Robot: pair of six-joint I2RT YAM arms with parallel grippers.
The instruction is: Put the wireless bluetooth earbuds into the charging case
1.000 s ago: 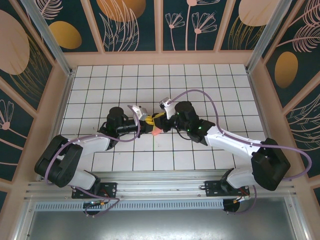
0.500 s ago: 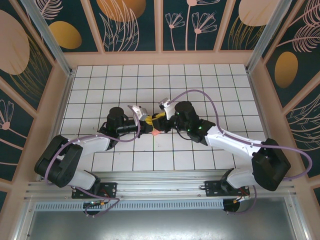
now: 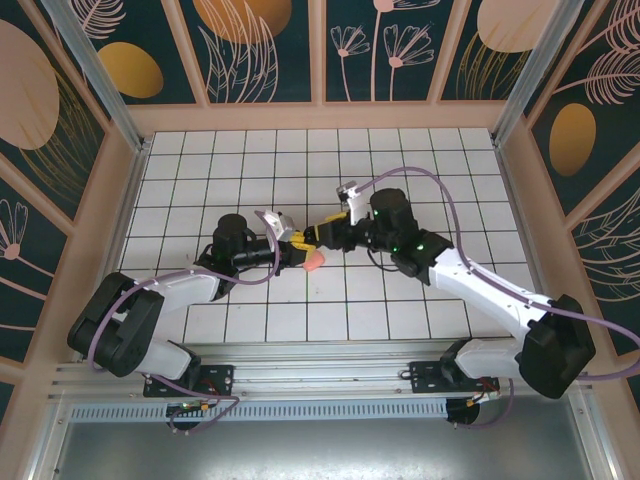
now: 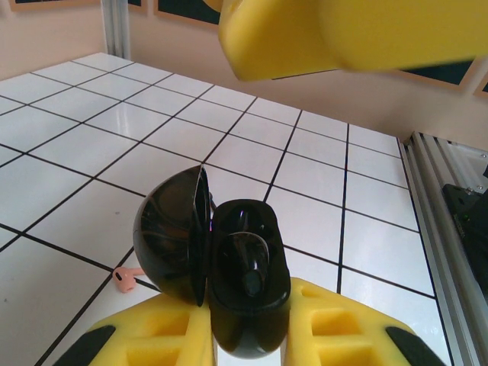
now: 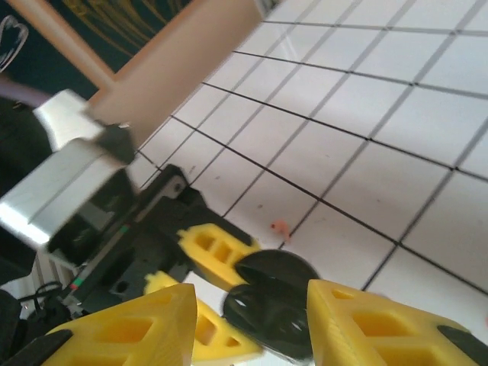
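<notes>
Left wrist view: the charging case [image 4: 244,267] is gripped, opened, by the left gripper [image 4: 248,335]. It is raised above the tiled table [image 4: 91,114] with its glossy black inside turned to the camera. In the top external view its black outside is seen near the table's centre. The right gripper [image 5: 252,313] is held just beside the case, at 3 o'clock from it in the top external view, with its jaws parted and nothing between them. One pink earbud [image 4: 126,278] lies loose on the tile, at 8 o'clock from the case. Whether a bud is already seated cannot be told. The step in hand is judged to be the fetching of that earbud. The case should be kept steady and open. The bud should be taken by its body, its stem aligned with the well, and seated without force. The approach is crowded: the held case and the left gripper's yellow fingers [image 4: 160,335] hang near the earbud, so a descent from the open 9 o'clock side is advised. An aluminium rail [image 4: 431,191] runs at 3 o'clock, well apart.
</notes>
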